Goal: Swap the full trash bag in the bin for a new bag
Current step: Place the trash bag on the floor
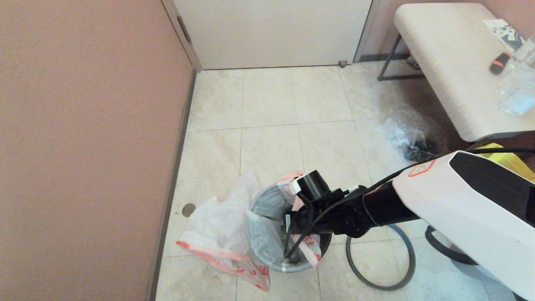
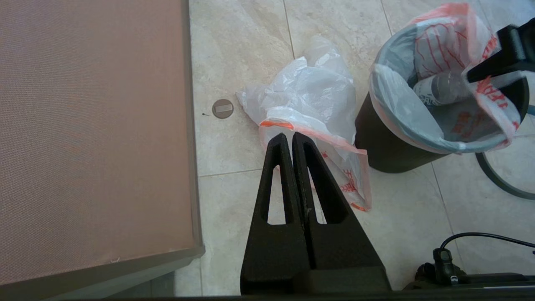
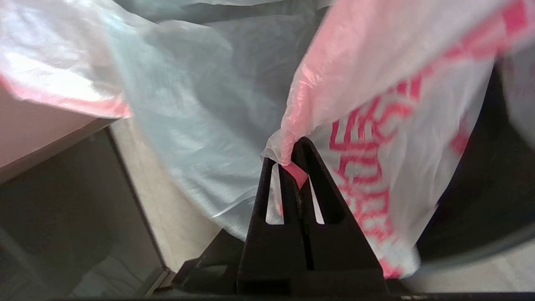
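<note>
you see bin [image 1: 267,234] on floor [image 1: 317,104], bag [image 1: 309,246] inside it. loose bag [image 1: 213,234] touching bin's left, near wall [image 1: 83,125]. hoop [image 1: 380,259] on floor right of bin. tabletop [image 1: 451,62] far right, behind.

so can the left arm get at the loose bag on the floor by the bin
Probably yes: the left gripper hangs shut well above that bag with nothing between; it must open first.
</note>
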Robot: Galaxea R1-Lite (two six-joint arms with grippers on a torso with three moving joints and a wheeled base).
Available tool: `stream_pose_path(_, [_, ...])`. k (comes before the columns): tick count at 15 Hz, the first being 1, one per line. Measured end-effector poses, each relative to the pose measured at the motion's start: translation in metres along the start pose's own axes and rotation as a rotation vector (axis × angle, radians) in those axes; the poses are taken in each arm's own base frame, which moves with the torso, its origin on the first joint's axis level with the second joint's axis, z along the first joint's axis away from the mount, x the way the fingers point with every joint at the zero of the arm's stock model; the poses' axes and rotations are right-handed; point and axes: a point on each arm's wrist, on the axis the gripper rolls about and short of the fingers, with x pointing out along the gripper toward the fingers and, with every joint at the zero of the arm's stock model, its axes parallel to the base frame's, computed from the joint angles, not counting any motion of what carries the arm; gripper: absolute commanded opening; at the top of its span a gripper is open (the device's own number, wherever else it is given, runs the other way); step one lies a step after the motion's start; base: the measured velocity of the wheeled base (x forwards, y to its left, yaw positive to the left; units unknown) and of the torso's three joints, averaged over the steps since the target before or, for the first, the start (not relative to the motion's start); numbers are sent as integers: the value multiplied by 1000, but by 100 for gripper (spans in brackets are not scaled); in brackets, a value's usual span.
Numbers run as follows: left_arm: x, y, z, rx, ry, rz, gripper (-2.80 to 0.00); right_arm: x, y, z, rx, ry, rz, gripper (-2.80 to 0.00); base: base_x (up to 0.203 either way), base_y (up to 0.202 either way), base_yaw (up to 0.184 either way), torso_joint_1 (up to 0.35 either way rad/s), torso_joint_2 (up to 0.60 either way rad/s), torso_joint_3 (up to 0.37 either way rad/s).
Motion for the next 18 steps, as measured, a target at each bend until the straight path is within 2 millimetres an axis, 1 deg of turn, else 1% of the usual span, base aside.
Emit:
stream_pose_path(3, [0,0,0,0,0,0,-280,16,0,-1,-3,5,-6,-280,0,0,0,0,0,0])
stream_pose_path(5, [0,0,0,0,0,0,-280,26,7,-1,-15,-1,6,-280,0,0,0,0,0,0])
stream_pose_path(8, [0,0,0,0,0,0,-280,43,10,1,-41,-9,6,-280,0,0,0,0,0,0])
stream_pose_path(11, [0,0,0,0,0,0,-280,51,7,-2,-43,5,-25,-280,0,0,0,0,0,0])
stream_pose_path(13, [0,0,0,0,0,0,-280,50,5,-4,-42,12,-39,-280,0,0,0,0,0,0])
stream_pose_path(14, [0,0,0,0,0,0,-280,47,6,-3,-42,9,-37,-280,0,0,0,0,0,0])
stream_pose_path(18, [0,0,0,0,0,0,-280,21,21,4,-46,-24,1,-280,0,0,0,0,0,0])
